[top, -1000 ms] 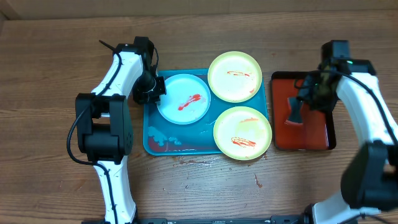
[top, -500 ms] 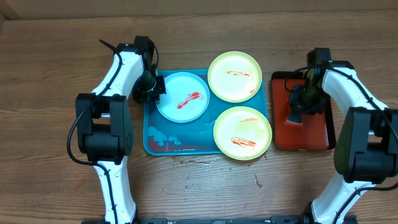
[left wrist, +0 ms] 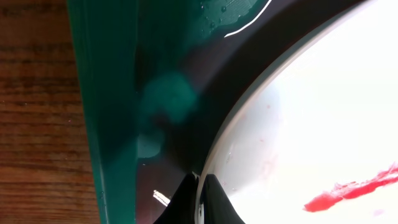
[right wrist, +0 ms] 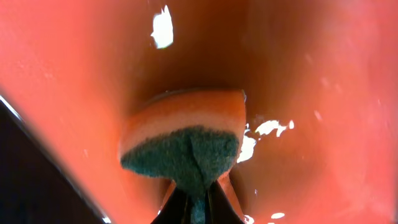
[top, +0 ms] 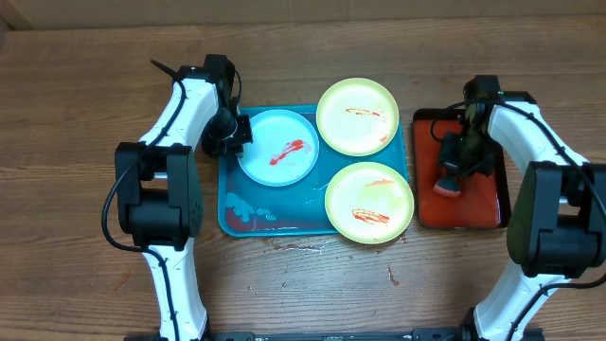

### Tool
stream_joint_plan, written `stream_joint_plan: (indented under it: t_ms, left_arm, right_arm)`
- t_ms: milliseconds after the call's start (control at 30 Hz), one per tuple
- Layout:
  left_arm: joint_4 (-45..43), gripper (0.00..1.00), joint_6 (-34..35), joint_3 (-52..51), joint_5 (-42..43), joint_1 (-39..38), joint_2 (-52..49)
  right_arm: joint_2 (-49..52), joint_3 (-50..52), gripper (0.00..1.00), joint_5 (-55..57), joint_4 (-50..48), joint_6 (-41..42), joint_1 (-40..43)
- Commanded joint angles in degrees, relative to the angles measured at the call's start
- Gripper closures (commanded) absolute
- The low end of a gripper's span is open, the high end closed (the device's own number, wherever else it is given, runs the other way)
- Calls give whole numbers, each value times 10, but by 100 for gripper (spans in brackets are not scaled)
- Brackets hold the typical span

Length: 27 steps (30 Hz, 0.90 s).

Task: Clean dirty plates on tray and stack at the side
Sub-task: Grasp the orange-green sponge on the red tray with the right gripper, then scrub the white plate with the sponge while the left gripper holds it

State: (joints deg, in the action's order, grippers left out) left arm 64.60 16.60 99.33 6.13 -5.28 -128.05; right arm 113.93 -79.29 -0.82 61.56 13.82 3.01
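Observation:
The turquoise tray (top: 248, 216) holds three plates. The pale blue-white plate (top: 278, 150) with a red sauce smear lies at its left; its surface fills the right part of the left wrist view (left wrist: 311, 112). Two yellow-green plates lie at the back right (top: 357, 116) and front right (top: 369, 202), both red-smeared. My left gripper (top: 231, 135) is shut on the blue-white plate's left rim (left wrist: 201, 186). My right gripper (top: 454, 163) is shut on an orange sponge with a dark green scrub side (right wrist: 183, 140), over the red tray (top: 478, 204).
The red tray, black-rimmed, stands right of the turquoise tray; its wet red floor fills the right wrist view (right wrist: 311, 74). Water and red stains lie on the turquoise tray's front left (top: 251, 213). Red drips mark the wooden table (top: 391, 276) in front.
My right gripper has come down and leftward onto the sponge in the red tray and closed on it. The left gripper and the plates have not moved.

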Motion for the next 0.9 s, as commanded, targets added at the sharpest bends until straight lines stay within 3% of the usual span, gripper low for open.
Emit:
stream_joint_plan:
  t_ms: [0,200,333,433,667,867]
  left_arm:
    - [-3,96,0,-9,-21,-5,16]
    - [-2,96,-21,-9,-16,-7,16]
    - [1,96,-23,-9,-14,-7,16]
    - [2,96,-37,-9,17,-7,16]
    - [1,96,-40,-9,40,-7,16]
    - [13,96,-47,-9,40,-7,16]
  right_arm:
    - [-43,-52,96,6,26,-2,-1]
    - [-67,-154,96,-84,120,-37,-7]
    - [-67,-203,96,-171,130,-36,-42]
    - [-67,-221,96,-213,95,-5,-91]
    - [-38,-221,96,-176,-50,122,-233]
    - [38,-221,96,-146,-136,154,-300]
